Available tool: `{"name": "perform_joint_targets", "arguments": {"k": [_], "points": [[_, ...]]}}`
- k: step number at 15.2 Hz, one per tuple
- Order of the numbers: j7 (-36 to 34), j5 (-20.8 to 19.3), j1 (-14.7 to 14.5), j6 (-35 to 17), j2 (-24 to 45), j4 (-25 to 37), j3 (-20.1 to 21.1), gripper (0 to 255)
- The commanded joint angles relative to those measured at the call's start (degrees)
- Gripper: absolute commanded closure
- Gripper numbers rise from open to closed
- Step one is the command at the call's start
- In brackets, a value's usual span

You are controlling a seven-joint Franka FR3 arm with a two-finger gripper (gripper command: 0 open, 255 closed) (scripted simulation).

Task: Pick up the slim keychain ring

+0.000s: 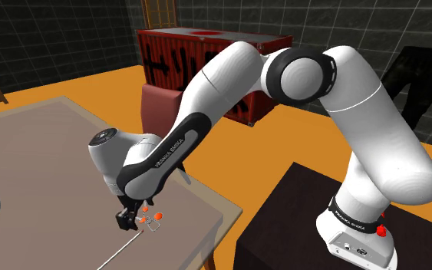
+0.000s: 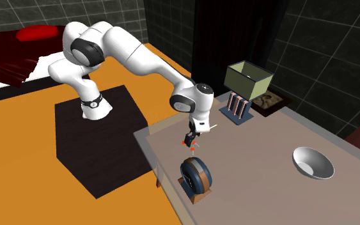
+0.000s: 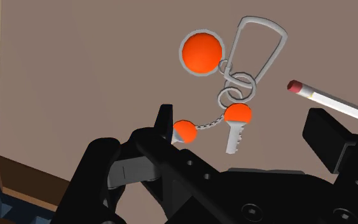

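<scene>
The keychain (image 3: 234,86) lies flat on the brown-grey table (image 3: 75,76): a slim silver clip, small linked rings, a round orange tag, a small orange ball on a chain and a key with an orange head. My gripper (image 3: 244,133) hangs just above it, open, its black fingers (image 3: 165,124) standing wide apart with the key and rings between them, untouched. The shoulder view has the gripper (image 1: 133,216) low over the keychain (image 1: 154,218) near the table's front edge. In the second exterior view the gripper (image 2: 190,140) sits over the keychain (image 2: 192,149).
A thin white stick with a red tip (image 3: 336,105) lies close beside the keychain. A blue and brown wheel-like object (image 2: 195,177) stands near the table edge just past it. A grey bowl (image 2: 313,163), a green box (image 2: 249,80) and a small rack (image 2: 237,108) stand farther off.
</scene>
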State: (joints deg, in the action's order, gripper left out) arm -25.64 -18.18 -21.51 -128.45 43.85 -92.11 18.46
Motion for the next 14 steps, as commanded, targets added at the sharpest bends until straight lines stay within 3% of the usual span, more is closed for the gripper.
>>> {"name": "perform_joint_targets", "arguments": {"k": [1,4,5,14], "points": [[-0.2,-0.4,-0.3,-1.0,1.3,0.3,-0.3,0],[-0.3,-0.5,-0.3,-1.2,1.6,0.4,-0.4,0],[-0.3,-0.5,-0.3,-1.3,1.6,0.3,-0.4,255],[-0.3,-0.5,-0.3,-1.2,1.6,0.4,-0.4,255]]}}
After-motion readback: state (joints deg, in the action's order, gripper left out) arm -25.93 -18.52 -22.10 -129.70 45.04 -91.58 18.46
